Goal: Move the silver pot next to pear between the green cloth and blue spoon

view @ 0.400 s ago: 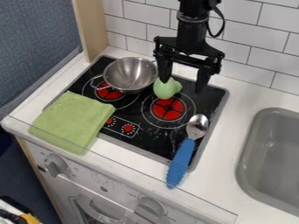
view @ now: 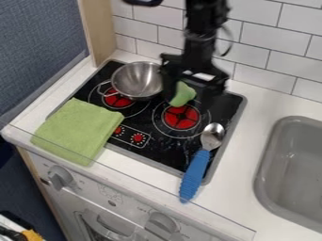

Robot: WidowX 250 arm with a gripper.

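Got 1 silver pot (view: 137, 81), 1 pear (view: 182, 95), 1 green cloth (view: 78, 131) & 1 blue spoon (view: 196, 174), i.e. 4 pcs tot, 1 ea. Also count 1 blk cooktop (view: 165, 151) w/ 2 lg red burners (view: 181, 117) & 2 sm red dials (view: 138, 138), plus 2 lg gray knobs (view: 60, 178), so 6 pcs tot in those 3 kinds, 2 ea. Add 1 gray sink (view: 295, 164), 1 white desk (view: 252, 117), 1 wooden post (view: 99, 33) & 1 blue panel (view: 37, 47), another 4 pcs tot, 1 ea, & several wall tiles (view: 135, 26).
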